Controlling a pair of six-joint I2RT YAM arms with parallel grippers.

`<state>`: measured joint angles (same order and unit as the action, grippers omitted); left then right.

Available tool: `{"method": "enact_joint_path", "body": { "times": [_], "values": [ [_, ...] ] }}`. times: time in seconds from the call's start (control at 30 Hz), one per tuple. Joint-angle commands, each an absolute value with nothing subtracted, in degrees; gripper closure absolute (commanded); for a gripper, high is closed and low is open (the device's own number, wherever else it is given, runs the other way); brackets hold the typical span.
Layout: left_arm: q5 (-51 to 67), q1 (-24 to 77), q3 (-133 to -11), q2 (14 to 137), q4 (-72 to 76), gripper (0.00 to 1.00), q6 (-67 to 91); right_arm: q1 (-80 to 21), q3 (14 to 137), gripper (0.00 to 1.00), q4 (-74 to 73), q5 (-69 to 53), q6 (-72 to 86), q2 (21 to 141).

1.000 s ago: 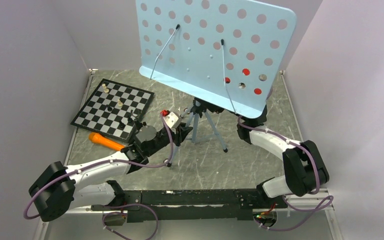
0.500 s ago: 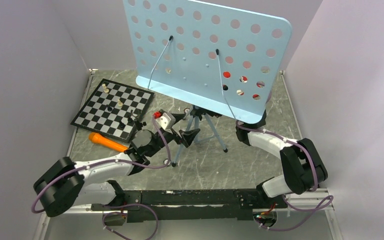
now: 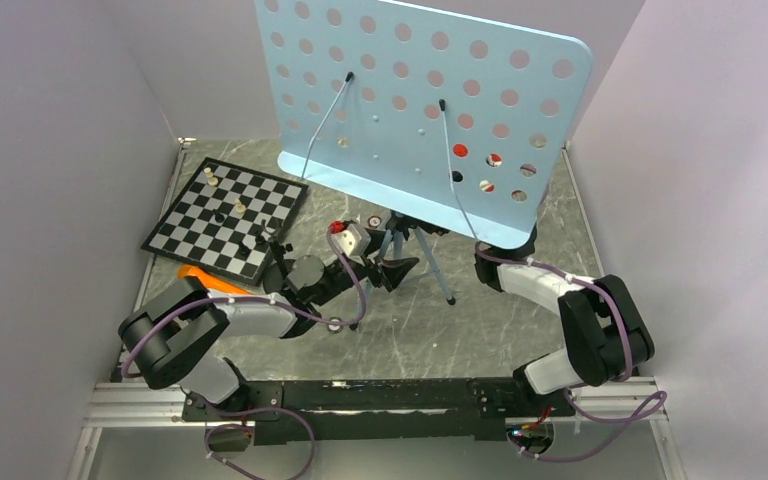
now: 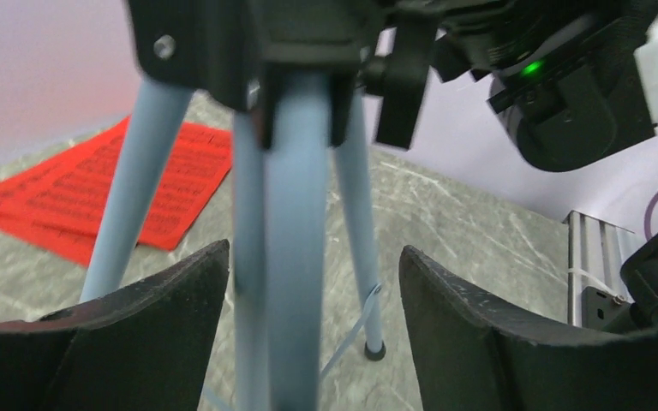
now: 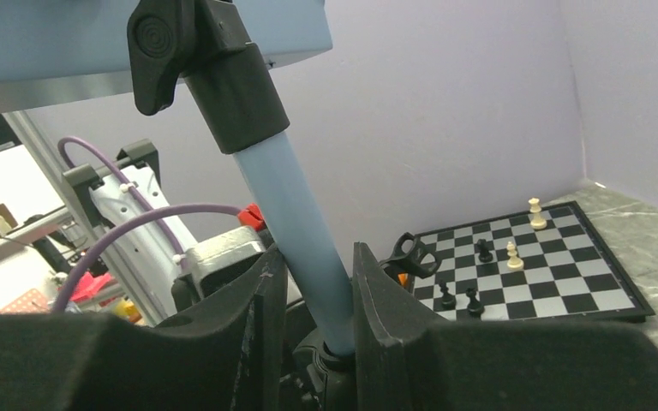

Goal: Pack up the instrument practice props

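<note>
The light-blue music stand stands mid-table, its perforated desk filling the top view above its tripod legs. My left gripper is open, and its fingers straddle a tripod leg without touching it. My right gripper is shut on the stand's pole just below the desk's tilt joint; in the top view the desk hides it. Red music sheets lie on the table behind the legs. The orange microphone is mostly hidden by my left arm. A black mic clip shows beside the chessboard.
A black-and-white chessboard with several pieces lies at the left rear and also shows in the right wrist view. Purple walls close in the left, rear and right sides. The arm rail runs along the near edge.
My left arm has reached right and forward, bringing its open gripper around the tripod legs. The stand's desk swung left, then settled slightly back to the right. My right gripper kept its hold.
</note>
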<state>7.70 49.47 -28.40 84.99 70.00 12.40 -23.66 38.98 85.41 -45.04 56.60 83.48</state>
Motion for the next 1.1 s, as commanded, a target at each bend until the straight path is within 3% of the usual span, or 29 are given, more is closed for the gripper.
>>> {"method": "enact_joint_path", "body": {
  "times": [0.0, 0.13, 0.27, 0.4, 0.47, 0.53, 0.57, 0.7, 0.83, 0.93, 1.07],
  "values": [
    [11.20, 49.19, -33.46, 88.35, 74.18, 0.33, 12.40, -22.99, 34.97, 1.00, 74.06, -51.20, 59.98, 83.26],
    [11.70, 49.13, -35.90, 91.94, 74.19, 0.58, 13.20, -22.85, 34.83, 1.00, 75.06, -51.09, 61.16, 83.89],
    [10.34, 49.15, -37.43, 93.69, 73.23, 0.69, 12.72, -22.76, 35.41, 1.00, 75.18, -51.21, 61.44, 84.29],
    [9.10, 49.15, -38.31, 93.85, 72.15, 0.86, 11.51, -22.76, 35.93, 1.00, 74.47, -51.50, 60.76, 84.15],
    [9.51, 49.14, -38.05, 93.14, 71.35, 0.83, 11.23, -22.76, 36.08, 1.00, 71.81, -51.46, 58.24, 83.22],
    [9.56, 49.14, -37.18, 91.44, 70.13, 0.63, 10.85, -22.76, 36.59, 1.00, 63.37, -50.80, 52.76, 81.24],
    [9.31, 49.13, -36.51, 90.69, 69.84, 0.59, 10.76, -22.76, 36.84, 1.00, 59.99, -49.92, 50.05, 79.70],
    [8.95, 49.18, -34.70, 88.53, 68.66, 0.60, 10.44, -22.79, 38.28, 0.66, 54.18, -47.91, 44.42, 76.91],
    [8.69, 49.22, -33.72, 87.61, 67.44, 0.79, 10.44, -22.81, 40.75, 0.47, 52.43, -46.35, 41.63, 75.87],
    [8.16, 49.56, -32.96, 86.67, 66.28, 0.90, 9.60, -22.84, 43.18, 0.39, 51.11, -45.73, 39.15, 75.67],
    [7.50, 50.20, -32.45, 85.30, 64.44, 1.00, 8.41, -22.77, 44.63, 0.36, 52.63, -45.11, 38.31, 75.85]
  ]
}}
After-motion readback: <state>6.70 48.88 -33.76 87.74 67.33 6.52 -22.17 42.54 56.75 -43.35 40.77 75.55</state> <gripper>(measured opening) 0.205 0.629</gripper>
